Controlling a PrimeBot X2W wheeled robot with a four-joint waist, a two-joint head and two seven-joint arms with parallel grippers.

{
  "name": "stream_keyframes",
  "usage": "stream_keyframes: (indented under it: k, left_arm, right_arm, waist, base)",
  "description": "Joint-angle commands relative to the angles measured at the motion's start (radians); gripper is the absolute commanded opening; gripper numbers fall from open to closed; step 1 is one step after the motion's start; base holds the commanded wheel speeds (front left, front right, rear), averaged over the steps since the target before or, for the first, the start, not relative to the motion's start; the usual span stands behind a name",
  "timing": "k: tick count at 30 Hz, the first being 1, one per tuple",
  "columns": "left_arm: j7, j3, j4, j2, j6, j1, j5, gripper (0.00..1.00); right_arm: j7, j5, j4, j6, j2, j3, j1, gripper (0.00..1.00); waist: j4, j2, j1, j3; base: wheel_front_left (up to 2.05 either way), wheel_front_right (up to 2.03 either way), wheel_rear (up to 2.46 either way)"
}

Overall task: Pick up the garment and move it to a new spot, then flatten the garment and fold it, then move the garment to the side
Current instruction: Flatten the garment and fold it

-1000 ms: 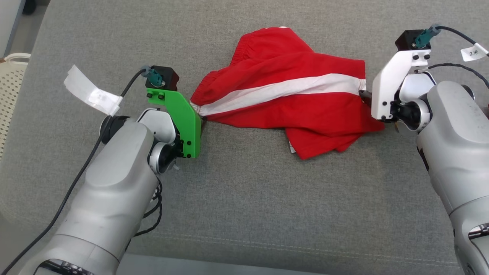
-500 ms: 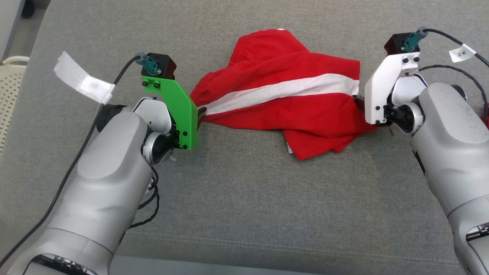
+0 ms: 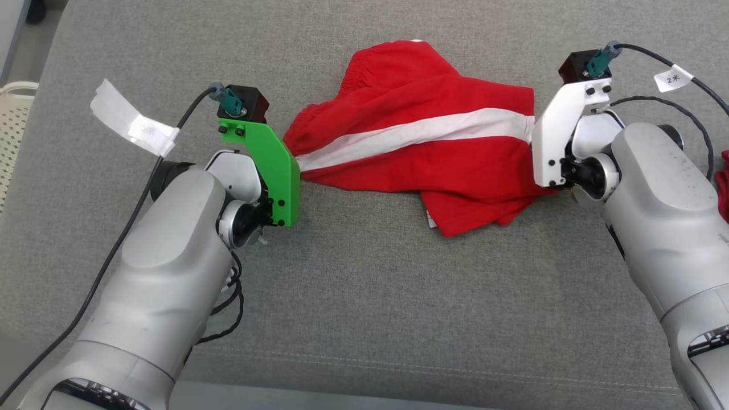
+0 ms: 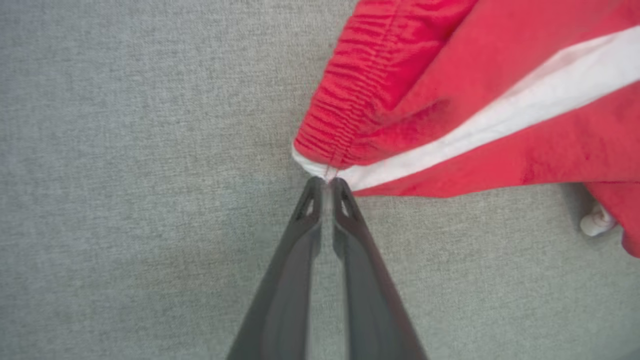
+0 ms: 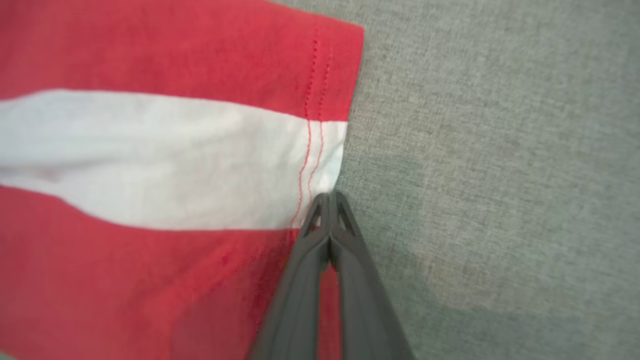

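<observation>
Left gripper [image 4: 327, 182]: tips drawn almost together, nipped on the corner of the waistband [image 4: 345, 100] where the white stripe [image 3: 421, 134] ends.
Right gripper [image 5: 330, 197]: tips pressed together at the hem [image 5: 325, 75], on the other end of the same stripe; a thin bite of cloth judged caught, though little of it visible between the tips.
Garment [image 3: 421, 154]: flat on the grey cushion [image 3: 364, 296], strung between the two grippers; ahead and to the right of the left tips, ahead and to the left of the right tips.
Long axis: along the stripe, running from one gripper to the other, so each pinch at one end of it.
Nearer arm: neither; one end apiece.
Loose cloth: a bunched fold spilling off the robot's side of the stripe, closer to the right gripper; ruffled waistband beyond the left one.
Step judged: both end grasps made, lift toward a new spot not yet begun.
Coming move: probably both grippers open again, with the garment still lying on the cushion.
Risk: shallow bites at the very edge, liable to slip under pull.
</observation>
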Motion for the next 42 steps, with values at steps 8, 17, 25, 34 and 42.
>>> stream_keyframes:
  k: [8,17,25,34,42]
  left_arm:
    - [-0.040,-0.005,0.014,-0.005,-0.006,-0.008,0.000,0.00]
    - [-0.115,0.001,0.013,-0.006,-0.012,-0.038,0.008,0.00]
    - [-0.087,-0.013,0.039,-0.010,-0.006,-0.017,0.000,0.93]
    - [-0.104,-0.018,0.052,-0.019,0.006,-0.030,0.001,1.00]
    - [-0.094,-0.021,0.065,-0.027,-0.008,-0.023,-0.019,1.00]
  right_arm:
    - [-0.031,0.009,0.022,-0.001,-0.019,0.022,-0.013,0.00]
    - [-0.129,0.038,-0.002,-0.001,-0.035,0.012,-0.041,0.00]
    - [-0.103,0.066,0.030,-0.001,-0.026,0.015,-0.024,1.00]
    - [-0.117,0.052,0.057,-0.001,0.007,0.024,-0.041,1.00]
    - [-0.101,0.064,0.091,0.000,0.036,0.029,-0.040,1.00]
  waist:
    - [-0.002,0.0000,0.0000,-0.001]
    - [-0.005,0.0000,0.0000,-0.016]
    - [-0.014,0.0000,0.0000,-0.027]
    - [-0.004,0.0000,0.0000,-0.008]
    - [0.000,0.0000,0.0000,-0.008]
  base:
    - [0.00,0.00,0.00]
    - [0.00,0.00,0.00]
    - [0.00,0.00,0.00]
    - [0.00,0.00,0.00]
    - [0.00,0.00,0.00]
